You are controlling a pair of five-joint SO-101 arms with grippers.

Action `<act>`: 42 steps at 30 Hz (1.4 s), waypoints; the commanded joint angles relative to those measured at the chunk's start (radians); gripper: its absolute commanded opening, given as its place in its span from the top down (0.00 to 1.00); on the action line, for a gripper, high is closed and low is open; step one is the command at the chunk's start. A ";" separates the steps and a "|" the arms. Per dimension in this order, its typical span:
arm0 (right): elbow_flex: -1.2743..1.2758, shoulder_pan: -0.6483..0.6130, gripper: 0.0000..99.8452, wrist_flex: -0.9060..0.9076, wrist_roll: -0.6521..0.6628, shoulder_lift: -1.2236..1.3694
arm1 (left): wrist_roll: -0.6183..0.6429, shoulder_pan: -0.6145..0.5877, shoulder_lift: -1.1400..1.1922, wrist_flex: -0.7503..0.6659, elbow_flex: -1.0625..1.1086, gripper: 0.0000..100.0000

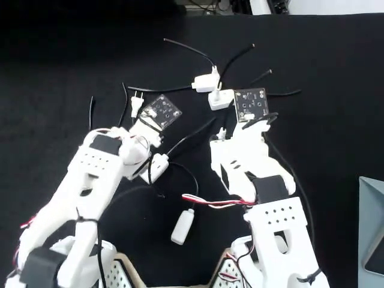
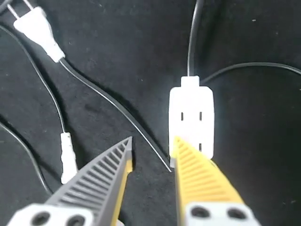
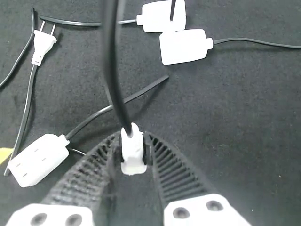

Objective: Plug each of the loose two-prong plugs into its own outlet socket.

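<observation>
Holds a plug (image 3: 131,150) in the right end effector (image 3: 132,139), clamped on the white body with the black cord running out ahead past the tips; cannot make out the prongs. Shows the left end effector (image 2: 151,141) partly open and empty, its yellow finger (image 2: 197,179) just beside a socket block (image 2: 191,117) lying flat on the black worktop (image 2: 263,188), slots up, long axis roughly in line with the fingers. Puts that block left of the held plug, nearer the left arm. Probably calls for swinging the plug leftward. Leaves a loose plug (image 2: 35,28) lying well beyond.
</observation>
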 commanded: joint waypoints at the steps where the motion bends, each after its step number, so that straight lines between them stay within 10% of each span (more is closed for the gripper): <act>1: -0.058 0.008 0.99 -0.018 0.009 0.005 | 0.043 0.033 -0.071 0.003 0.022 0.86; 19: -0.054 0.008 0.99 -0.017 0.009 0.005 | 0.190 0.071 0.178 -0.141 0.042 0.74; 29: -0.054 0.008 0.99 -0.017 0.009 0.005 | 0.127 0.094 0.250 -0.101 0.015 0.95; 42: -0.053 0.008 0.99 -0.017 0.009 0.005 | 0.041 0.088 0.221 -0.038 0.074 0.94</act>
